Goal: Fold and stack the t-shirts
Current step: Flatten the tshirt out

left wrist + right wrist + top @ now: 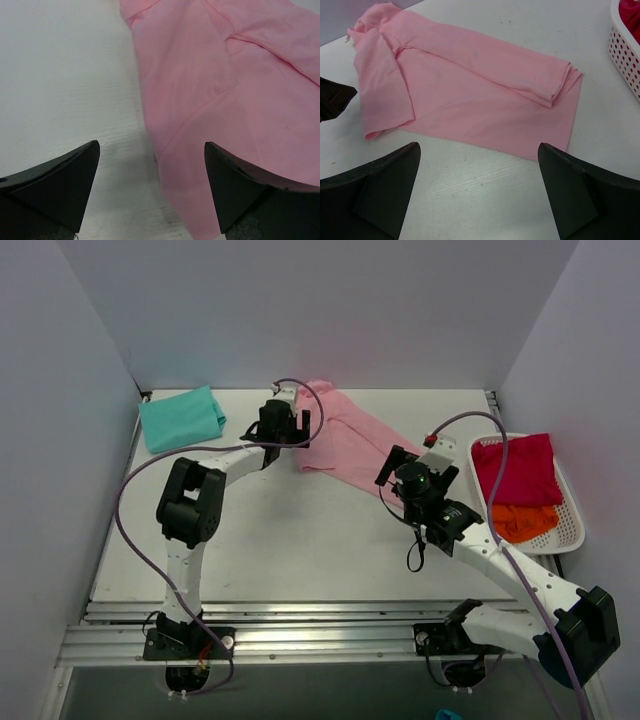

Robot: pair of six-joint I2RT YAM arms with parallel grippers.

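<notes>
A light pink t-shirt (345, 440) lies partly folded on the table, running from the back centre toward the right. It shows in the left wrist view (230, 95) and in the right wrist view (470, 95). My left gripper (288, 430) is open and empty at the shirt's left edge, one finger (240, 185) over the cloth. My right gripper (412, 472) is open and empty at the shirt's near right corner. A folded teal t-shirt (182, 418) lies at the back left. A crimson red t-shirt (516, 468) and an orange t-shirt (524, 520) lie in the basket.
A white mesh basket (572, 530) stands at the right edge of the table; its wall shows in the right wrist view (624, 50). Grey walls close in the table at the back and both sides.
</notes>
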